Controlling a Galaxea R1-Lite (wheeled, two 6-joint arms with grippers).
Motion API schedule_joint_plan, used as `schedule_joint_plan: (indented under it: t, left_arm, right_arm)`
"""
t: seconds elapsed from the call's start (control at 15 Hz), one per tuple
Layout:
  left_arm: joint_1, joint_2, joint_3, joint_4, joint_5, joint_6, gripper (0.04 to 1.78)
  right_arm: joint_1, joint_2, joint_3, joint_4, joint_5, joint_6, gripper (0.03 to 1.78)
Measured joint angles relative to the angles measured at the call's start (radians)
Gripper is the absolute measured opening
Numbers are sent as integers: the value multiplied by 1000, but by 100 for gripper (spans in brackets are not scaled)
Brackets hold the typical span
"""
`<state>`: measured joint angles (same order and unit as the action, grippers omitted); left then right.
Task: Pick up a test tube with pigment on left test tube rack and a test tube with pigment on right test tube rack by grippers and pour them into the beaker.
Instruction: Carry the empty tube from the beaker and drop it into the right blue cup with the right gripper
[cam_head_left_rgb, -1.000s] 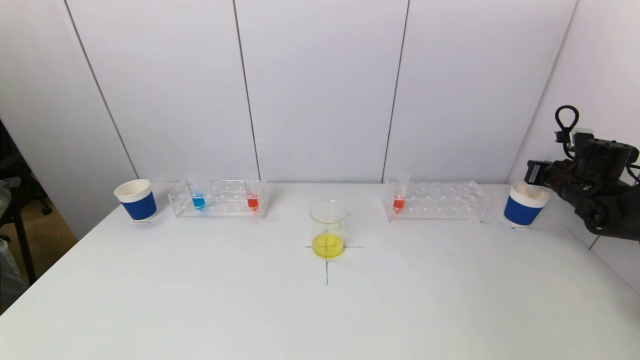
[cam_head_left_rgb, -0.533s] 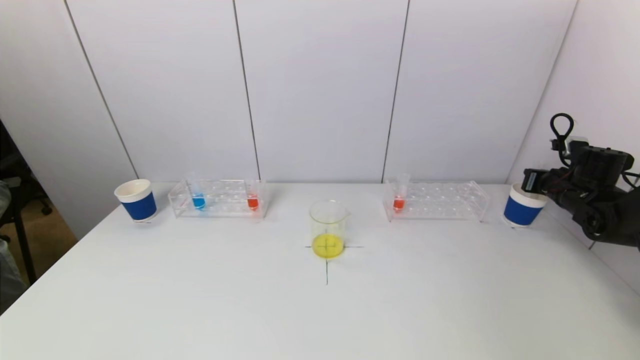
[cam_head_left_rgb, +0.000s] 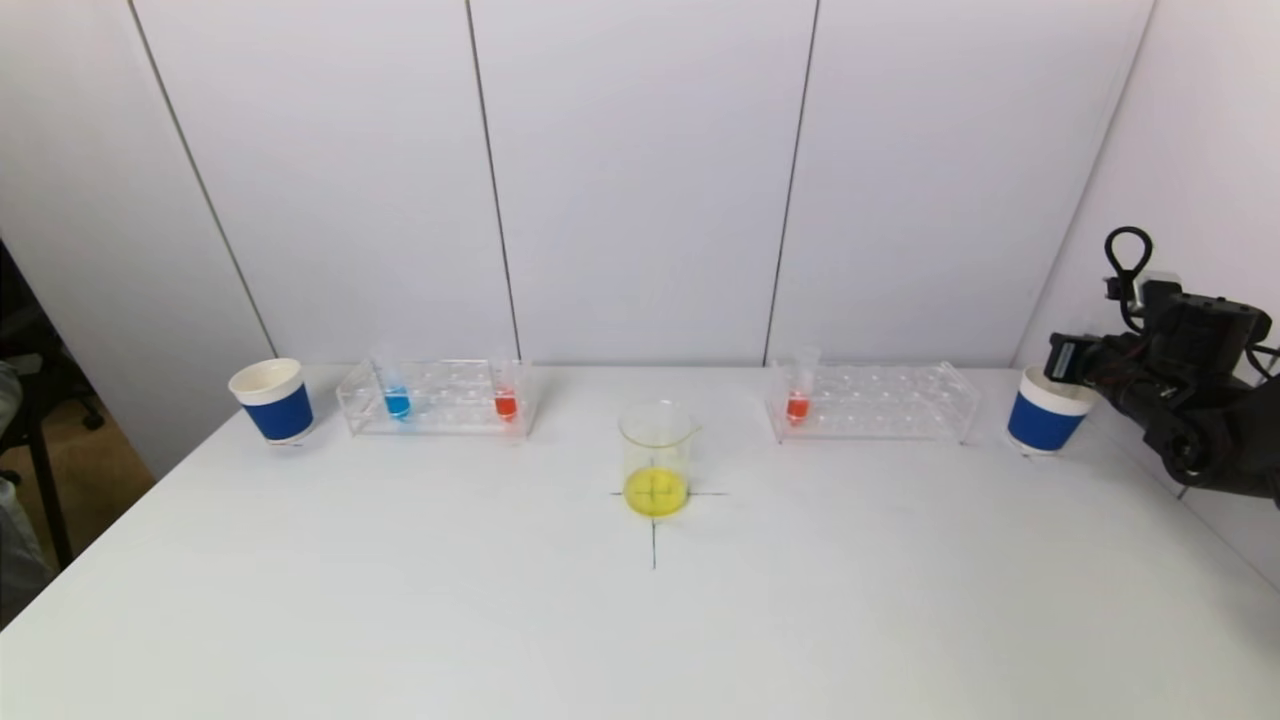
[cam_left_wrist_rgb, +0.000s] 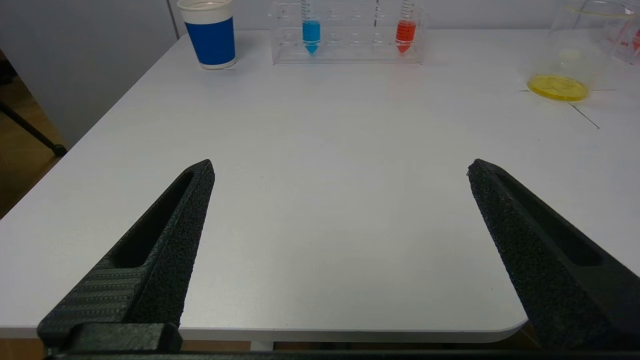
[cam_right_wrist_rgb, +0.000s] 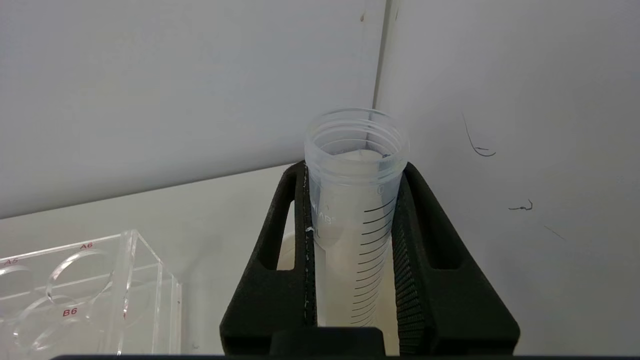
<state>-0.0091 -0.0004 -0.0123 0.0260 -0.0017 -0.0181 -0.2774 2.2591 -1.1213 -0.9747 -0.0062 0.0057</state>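
I'm taking the beaker (cam_head_left_rgb: 656, 458) of yellow liquid as my landmark. Far to its left a blue paper cup (cam_head_left_rgb: 272, 400) is standing, then the left test tube rack (cam_head_left_rgb: 437, 397) holding a blue tube (cam_head_left_rgb: 396, 398) and a red tube (cam_head_left_rgb: 505, 398). My left gripper (cam_left_wrist_rgb: 340, 170) is hanging released, jaws wide, at the table's near edge. Right of the beaker, the right test tube rack (cam_head_left_rgb: 870, 401) is holding one red tube (cam_head_left_rgb: 798, 398). Beyond it, my right gripper (cam_right_wrist_rgb: 354, 165) is clenching an empty test tube (cam_right_wrist_rgb: 356, 200) over the right blue cup (cam_head_left_rgb: 1048, 410).

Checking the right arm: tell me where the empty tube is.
In the right gripper, shut on the empty tube, over the right cup at the table's far right.
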Motion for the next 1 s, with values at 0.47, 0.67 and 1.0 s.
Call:
schedule_joint_plan:
  t: [0.47,0.67,1.0]
  left_arm:
    - [0,0,0,0,0,0,177]
    - [0,0,0,0,0,0,177]
    - [0,0,0,0,0,0,177]
  right_arm:
    - [0,0,6,0,0,-1,49]
    - [-1,-1,11,0,0,-1,49]
    - [-2,-1,16,-3,-1,0,56]
